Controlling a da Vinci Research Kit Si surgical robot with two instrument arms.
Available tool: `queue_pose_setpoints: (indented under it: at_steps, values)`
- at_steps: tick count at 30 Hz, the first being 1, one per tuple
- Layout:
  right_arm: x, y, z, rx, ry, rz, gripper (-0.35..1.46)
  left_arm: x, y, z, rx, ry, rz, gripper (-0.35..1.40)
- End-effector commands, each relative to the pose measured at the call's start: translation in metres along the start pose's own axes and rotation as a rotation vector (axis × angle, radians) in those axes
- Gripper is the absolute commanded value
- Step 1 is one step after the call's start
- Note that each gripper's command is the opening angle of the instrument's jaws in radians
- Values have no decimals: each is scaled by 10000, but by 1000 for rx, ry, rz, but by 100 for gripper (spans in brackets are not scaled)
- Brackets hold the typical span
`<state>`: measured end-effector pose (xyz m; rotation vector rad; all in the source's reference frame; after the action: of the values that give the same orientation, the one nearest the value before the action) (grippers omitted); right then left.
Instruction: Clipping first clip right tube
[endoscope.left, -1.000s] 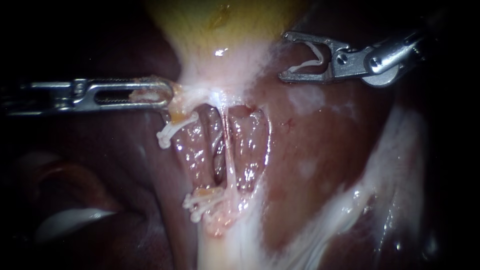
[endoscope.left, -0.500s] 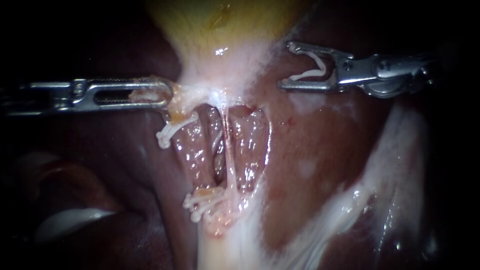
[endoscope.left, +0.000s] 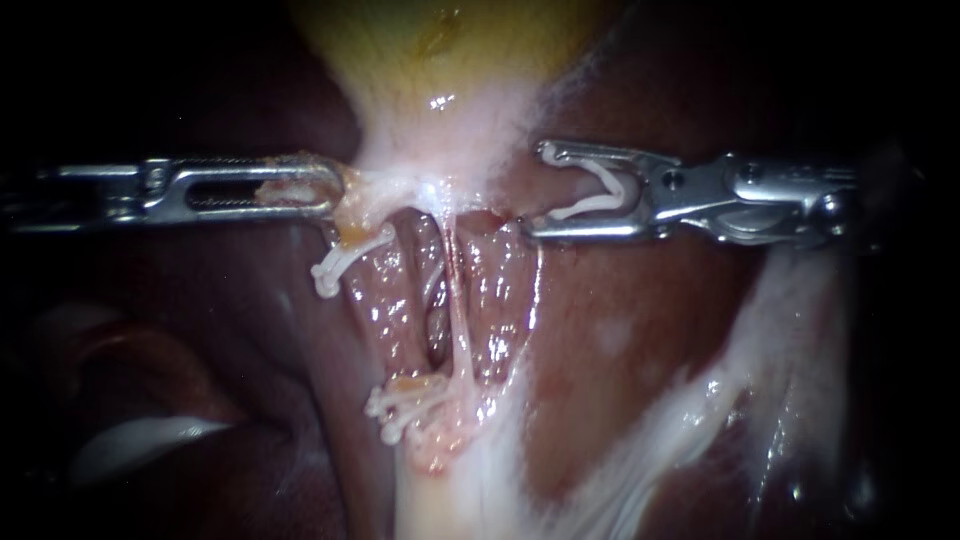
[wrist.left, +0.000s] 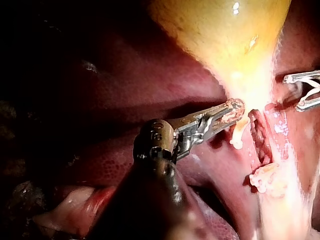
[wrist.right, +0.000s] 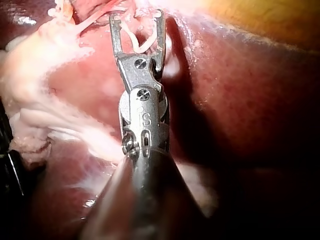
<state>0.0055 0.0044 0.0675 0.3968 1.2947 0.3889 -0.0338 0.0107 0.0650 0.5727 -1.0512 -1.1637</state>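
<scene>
As the right instrument (endoscope.left: 536, 191) swings down and across from its spot beside the gallbladder (endoscope.left: 440, 50) half a second ago, its tips now reach the edge of the dissected pocket in the liver (endoscope.left: 650, 330). Its jaws stand wide apart, cradling an unclosed white clip (endoscope.left: 590, 203) that touches both of them. The right tube (endoscope.left: 458, 310), a thin pale strand running down from the gallbladder's neck, lies just beyond those tips, outside the jaws and bare of any clip. The left instrument (endoscope.left: 335, 192) has not moved, its jaws clamped on the pale tissue (endoscope.left: 385, 190) under the gallbladder. To the tube's left, a placed clip (endoscope.left: 343, 258) and the lower clips (endoscope.left: 395, 408) sit where they were.
</scene>
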Motion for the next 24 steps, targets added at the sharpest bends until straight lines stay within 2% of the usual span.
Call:
queue_pose_setpoints:
  at_steps: [1, 4, 10, 16, 24]
  values:
    - [-2, -2, 2, 6, -2, 9, 49, 0, 0, 0, -1, 0, 0, -35]
    - [-8, -10, 13, 22, -4, 40, 49, 0, -1, 0, -1, 0, 0, -35]
    - [-25, -26, 33, 59, -39, 93, 49, 0, -1, 0, -1, 0, 0, -35]
    - [-39, -36, 48, 90, -43, 137, 48, 0, -2, -1, -1, 0, 0, -35]
    - [-57, -45, 66, 126, -71, 181, 46, 0, -3, -1, -2, 0, 5, -35]
